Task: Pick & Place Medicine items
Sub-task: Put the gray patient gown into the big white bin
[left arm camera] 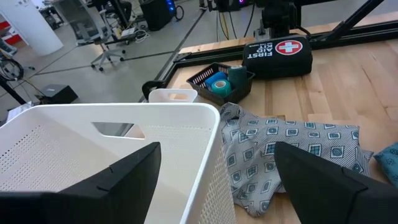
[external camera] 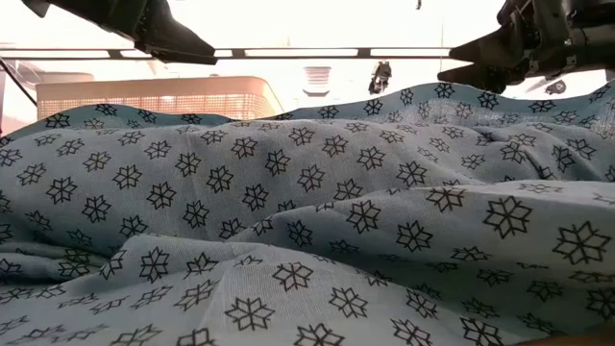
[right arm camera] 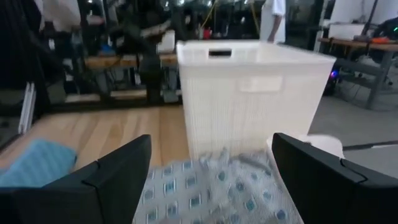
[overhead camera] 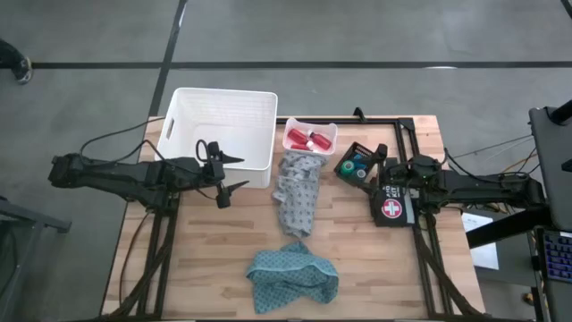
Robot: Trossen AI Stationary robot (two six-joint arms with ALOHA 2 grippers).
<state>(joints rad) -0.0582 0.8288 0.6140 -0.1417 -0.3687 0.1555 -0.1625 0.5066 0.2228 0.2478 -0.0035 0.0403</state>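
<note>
On the left of the wooden bench, the left gripper hangs over the near right corner of the white basket, its jaws spread wide and holding nothing; its wrist view looks past both dark fingers into the basket's perforated interior. Just right of the basket, at the far edge of the bench, a small white tray holds the red bottles with white caps. Below the tray a grey patterned cloth runs toward the near side, and a teal cloth lies crumpled beyond its near end; the low view is filled almost wholly by star-patterned cloth. Right of the tray, a small black basket holds the blue container and the green container, side by side. Beside it lies the black first-aid pouch with its red-and-white cross. The right gripper hovers over the pouch's far end, just beside the black basket, its jaws apart and empty, with the white basket and grey cloth ahead of it in its wrist view.
</note>
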